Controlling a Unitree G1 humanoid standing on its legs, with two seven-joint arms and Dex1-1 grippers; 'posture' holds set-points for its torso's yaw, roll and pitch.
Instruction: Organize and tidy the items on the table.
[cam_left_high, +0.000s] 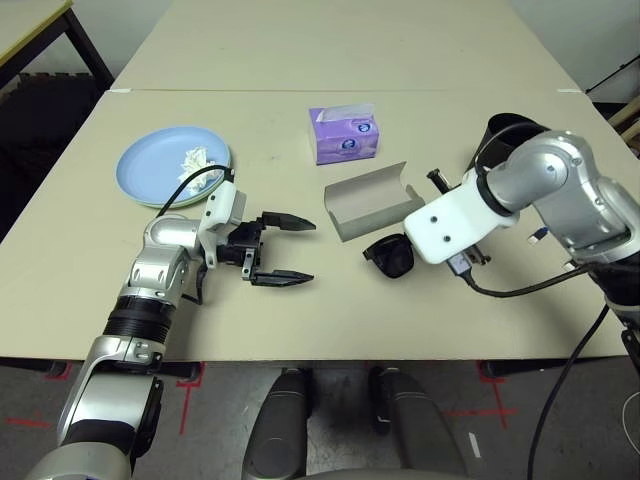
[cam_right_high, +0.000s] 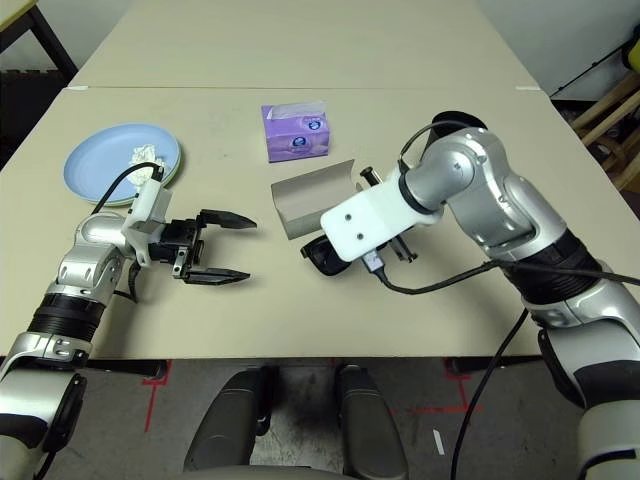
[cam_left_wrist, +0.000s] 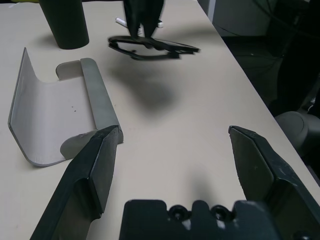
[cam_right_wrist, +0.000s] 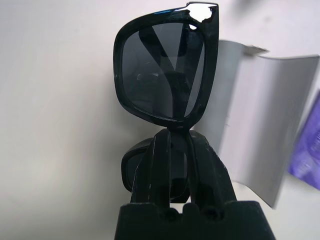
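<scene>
Nearest the robot, the left gripper (cam_left_high: 283, 250) hung just above the table (cam_left_high: 300, 320) with its two black fingers spread wide and nothing between them, pointing across toward the open case. A little farther out and to the right, the right gripper (cam_right_wrist: 172, 150) had its fingers pinched tight on the bridge of the black sunglasses (cam_right_wrist: 162, 70), which were held clear of the tabletop just beside the near edge of the grey glasses case (cam_left_high: 370, 200). The case lay open and empty, its lid standing up. Beyond it stood the purple tissue box (cam_left_high: 343, 135), and a tall black cup (cam_left_wrist: 65, 22) rose behind the right arm. Far left, the light blue plate (cam_left_high: 150, 170) sat stacked on the pale green plate (cam_left_high: 222, 172), with the crumpled white tissue (cam_left_high: 195, 158) lying on top. By my reading the plates were already gathered and the glasses picked up; putting them into the case, closing it, and dealing with the tissue were left. The left wrist view showed a shadow beneath the sunglasses, proof they were off the surface, which the head views could not settle. The right wrist view showed the grip on the bridge.
</scene>
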